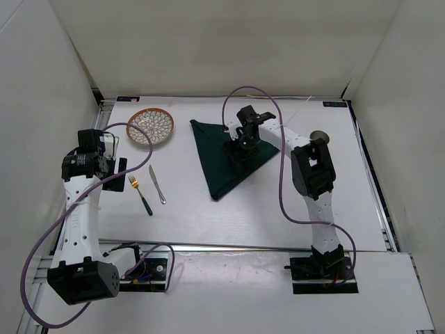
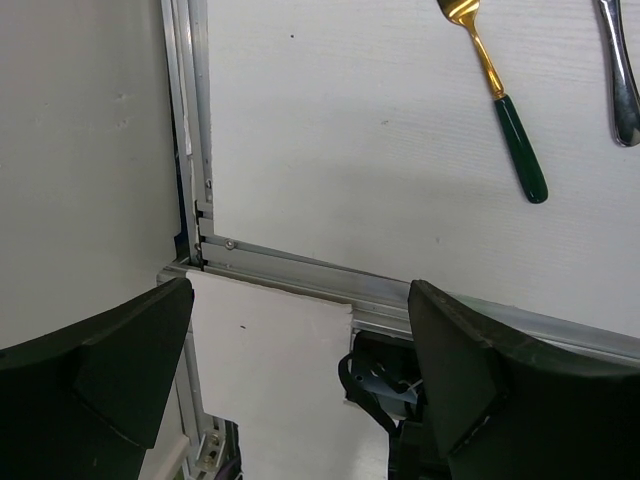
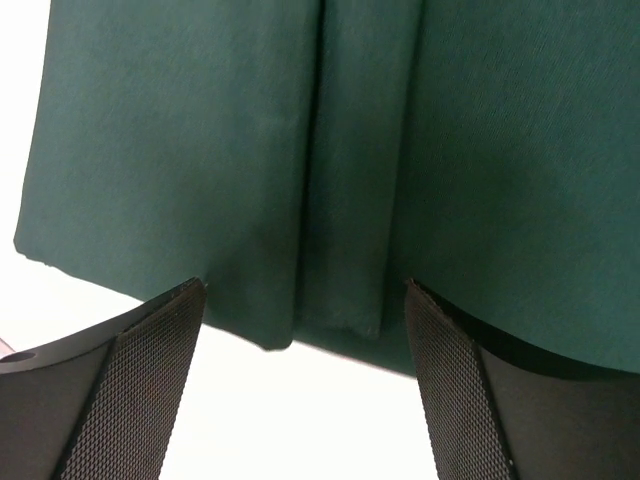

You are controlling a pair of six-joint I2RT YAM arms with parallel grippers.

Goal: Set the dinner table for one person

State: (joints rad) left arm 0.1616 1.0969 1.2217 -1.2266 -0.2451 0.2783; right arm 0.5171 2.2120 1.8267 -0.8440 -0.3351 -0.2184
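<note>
The white dinner table (image 1: 264,209) carries a dark green folded cloth (image 1: 222,156), an orange-rimmed patterned plate (image 1: 150,127), a gold fork with a green handle (image 1: 140,194) and a silver knife (image 1: 157,184). My right gripper (image 1: 243,147) is open, low over the cloth's right part; in the right wrist view its fingers (image 3: 140,380) straddle the cloth's edge (image 3: 330,200). My left gripper (image 1: 115,174) is open and empty at the table's left edge. The fork (image 2: 500,95) and knife (image 2: 620,70) also show in the left wrist view.
A small round grey object (image 1: 319,136) sits behind the right arm. White walls enclose the table on three sides. An aluminium rail (image 2: 330,275) runs along the near edge, with cables below it.
</note>
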